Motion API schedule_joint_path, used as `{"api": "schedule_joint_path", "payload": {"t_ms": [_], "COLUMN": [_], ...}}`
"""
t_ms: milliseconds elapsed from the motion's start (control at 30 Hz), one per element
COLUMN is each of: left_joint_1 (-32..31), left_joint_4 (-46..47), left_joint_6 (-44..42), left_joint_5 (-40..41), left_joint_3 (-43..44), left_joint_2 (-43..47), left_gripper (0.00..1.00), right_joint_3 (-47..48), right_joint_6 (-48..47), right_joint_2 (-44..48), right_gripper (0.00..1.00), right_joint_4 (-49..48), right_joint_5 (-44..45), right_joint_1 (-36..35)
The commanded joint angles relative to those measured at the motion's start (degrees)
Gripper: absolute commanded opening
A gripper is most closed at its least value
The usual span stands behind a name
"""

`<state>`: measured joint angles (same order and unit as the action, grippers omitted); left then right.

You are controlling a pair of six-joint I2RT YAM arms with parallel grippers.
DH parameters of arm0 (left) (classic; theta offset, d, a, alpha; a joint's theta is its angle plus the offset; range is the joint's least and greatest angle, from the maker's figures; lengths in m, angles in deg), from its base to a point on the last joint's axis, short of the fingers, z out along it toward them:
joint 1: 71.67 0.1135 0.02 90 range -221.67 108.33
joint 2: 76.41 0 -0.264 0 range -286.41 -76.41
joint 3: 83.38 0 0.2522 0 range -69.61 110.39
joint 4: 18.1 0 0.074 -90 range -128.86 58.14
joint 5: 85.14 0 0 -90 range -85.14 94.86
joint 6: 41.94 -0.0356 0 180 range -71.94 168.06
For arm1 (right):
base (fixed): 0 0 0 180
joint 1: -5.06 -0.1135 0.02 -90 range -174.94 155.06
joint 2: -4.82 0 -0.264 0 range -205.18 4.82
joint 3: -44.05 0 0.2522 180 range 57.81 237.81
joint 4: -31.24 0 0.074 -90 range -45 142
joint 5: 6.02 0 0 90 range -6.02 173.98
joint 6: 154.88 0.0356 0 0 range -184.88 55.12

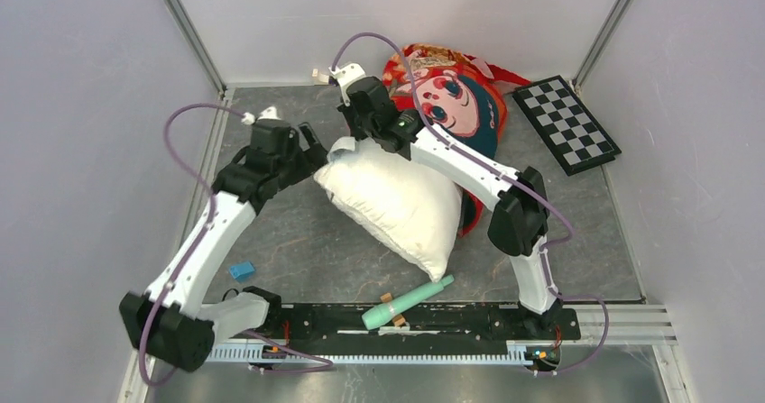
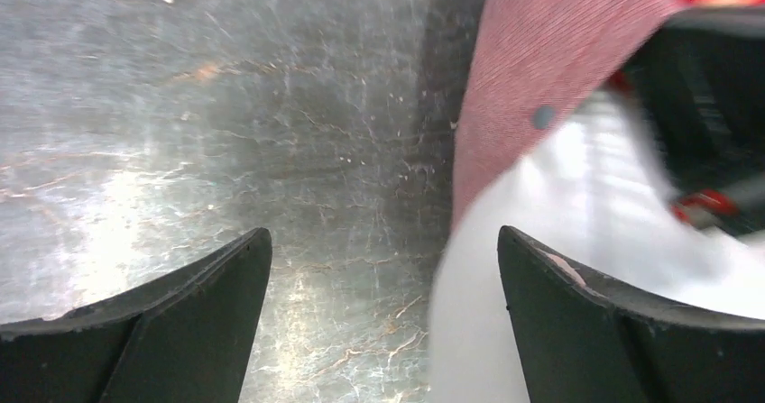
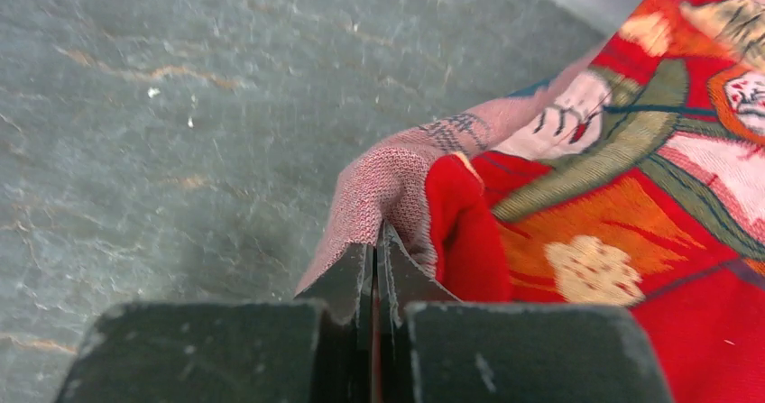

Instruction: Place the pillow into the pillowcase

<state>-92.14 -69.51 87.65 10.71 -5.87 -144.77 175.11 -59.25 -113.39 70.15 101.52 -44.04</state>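
Your pillow (image 1: 392, 205) lay in the middle of the tabletop (image 1: 298, 250), far end against the pillowcase (image 1: 451, 96) behind it. Pillow looked light and squashy: you'd bunch a corner and expect sag. Case looked thin and limp: hold it by the hem. Your right claw (image 3: 373, 245) was clamped on that hem. Your left claw (image 2: 383, 241) gaped wide on nothing, just beside the pillow. Only the wrist views showed the pinch and the pink flap over the pillow; only the top view showed the layout.
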Motion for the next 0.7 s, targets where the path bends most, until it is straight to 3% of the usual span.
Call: {"api": "schedule_joint_path", "payload": {"t_ms": [0, 100, 167, 300, 333, 433, 567, 667], "left_joint_1": [2.27, 2.34, 2.28, 1.57, 1.58, 1.64, 2.79, 4.82], "left_joint_4": [-0.72, -0.09, -1.23, 0.99, 1.82, 3.91, 5.27, 10.39], "left_joint_6": [3.25, 3.29, 2.95, 4.91, 5.21, 6.46, 8.32, 8.35], "left_joint_5": [3.71, 0.82, -3.26, -5.58, -5.58, -7.52, -4.26, -9.16], "left_joint_3": [-3.97, -6.11, -6.89, -13.77, -15.57, -19.19, -21.95, -23.12], "left_joint_2": [10.44, 13.59, 13.12, 15.61, 15.95, 15.89, 15.07, 11.17], "left_gripper": [1.0, 1.0, 1.0, 1.0, 1.0, 1.0, 1.0, 1.0], "right_joint_3": [-0.93, 0.67, 1.94, 2.57, 1.07, -5.72, -15.99, -21.62], "right_joint_6": [1.02, 0.63, 0.21, -1.53, -2.24, -5.07, -11.46, -15.37], "right_joint_2": [1.82, 2.65, 3.56, 6.13, 7.53, 12.02, 16.16, 18.19], "right_gripper": [0.0, 0.08, 0.24, 0.67, 0.73, 0.82, 0.88, 0.91], "right_joint_4": [-6.16, -6.07, -5.76, -3.59, -3.32, -3.15, -2.85, -2.9], "right_joint_5": [-5.95, -8.18, -9.42, -10.6, -10.17, -7.1, -5.33, -4.07], "right_joint_1": [1.16, 1.02, 1.03, 0.73, 0.47, -0.53, -1.07, -1.36]}}
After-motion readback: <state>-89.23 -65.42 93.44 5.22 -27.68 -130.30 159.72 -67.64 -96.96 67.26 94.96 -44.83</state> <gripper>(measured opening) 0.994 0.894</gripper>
